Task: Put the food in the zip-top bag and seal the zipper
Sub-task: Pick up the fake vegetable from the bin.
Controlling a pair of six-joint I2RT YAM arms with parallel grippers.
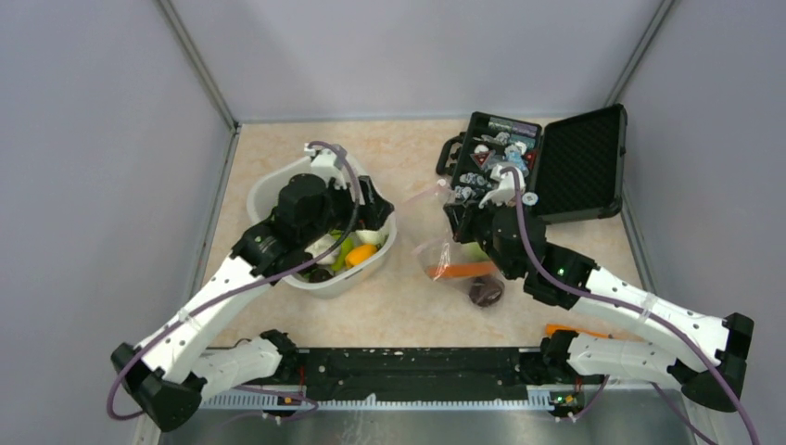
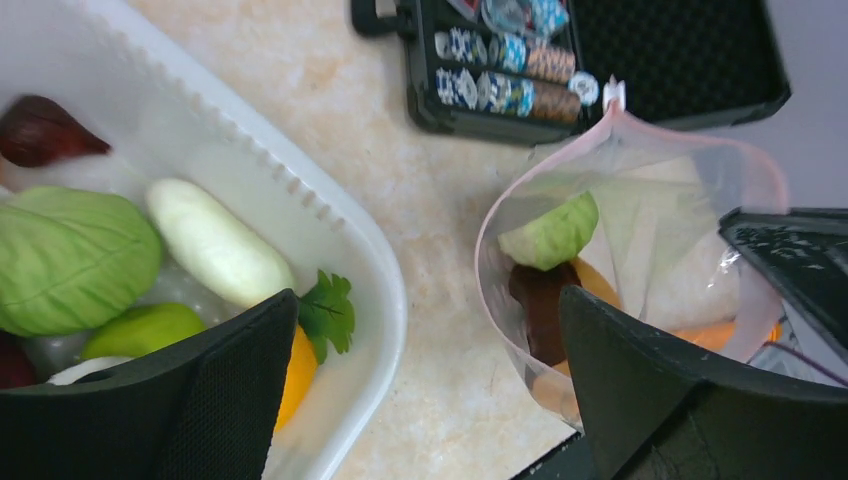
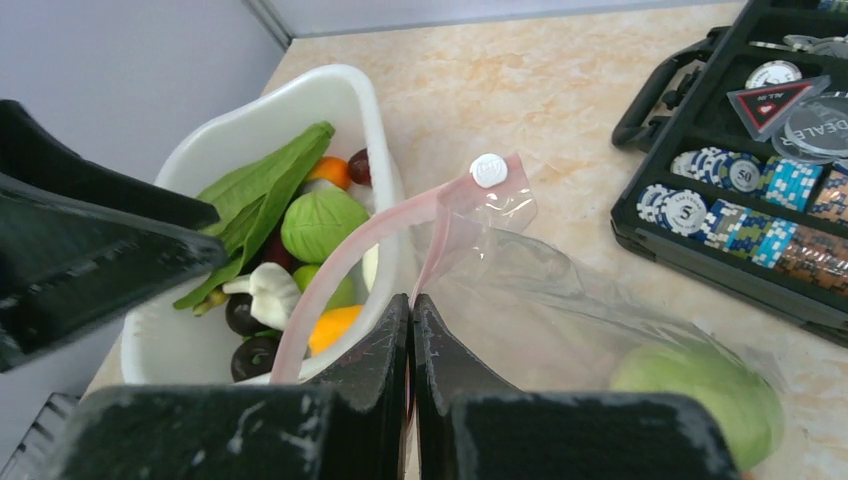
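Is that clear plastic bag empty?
No, the left wrist view shows a green cabbage piece and a dark round piece already lying inside the clear bag.

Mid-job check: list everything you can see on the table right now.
table: one, beige marbled, under everything.
white tub: one, white, table left.
tub food: several; green cabbage, leafy greens, white radish, orange piece, dark round pieces.
zip-top bag: one, clear, right of tub, mouth open.
bag food: three seen; pale green piece, orange carrot, dark purple piece.
zipper: one, pink, bag mouth; white slider on it.
black case: one, open, far right, holding blue-and-white chips.
orange strip: one, near edge, partly hidden by right arm.
left tool: one, black, open, over tub's rim.
right tool: one, black, shut on zipper.
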